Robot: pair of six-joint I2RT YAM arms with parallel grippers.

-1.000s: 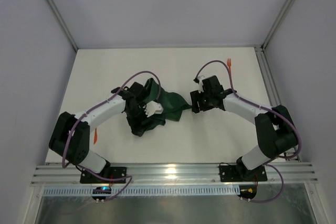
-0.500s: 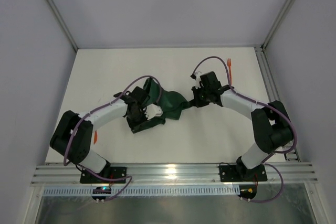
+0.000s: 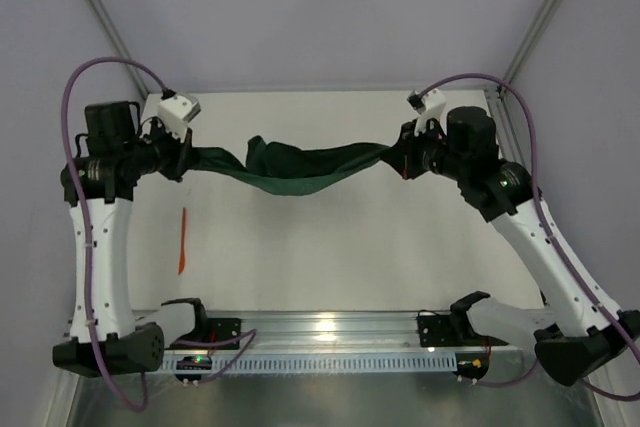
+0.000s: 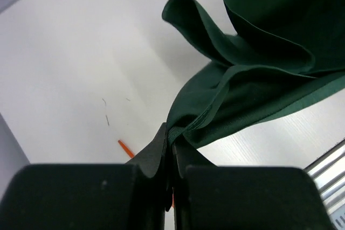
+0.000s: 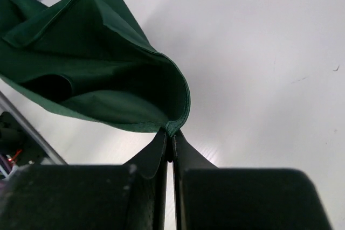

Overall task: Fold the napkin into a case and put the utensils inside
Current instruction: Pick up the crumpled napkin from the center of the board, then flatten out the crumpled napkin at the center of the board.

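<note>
Plainly, the work had barely begun. The napkin (image 3: 300, 169) hung in the air above the table (image 3: 330, 257), stretched between the two arms and sagging in its middle. It was bunched and twisted rather than flat, and no tidy fold could be seen in it.

The left gripper (image 3: 185, 157) was pinched shut on the napkin's left end (the wrist view showed a hemmed edge caught right at the tips). The right gripper (image 3: 400, 155) was clamped the same way on the napkin's right end.

One orange utensil (image 3: 182, 243) lay on the table, nearer the arm bases than the napkin's left end and well apart from the cloth. The other could not be found in any view.

By my reading nearly everything was left: laying the napkin flat, folding it into a pouch, then fetching both utensils and slipping them inside.
</note>
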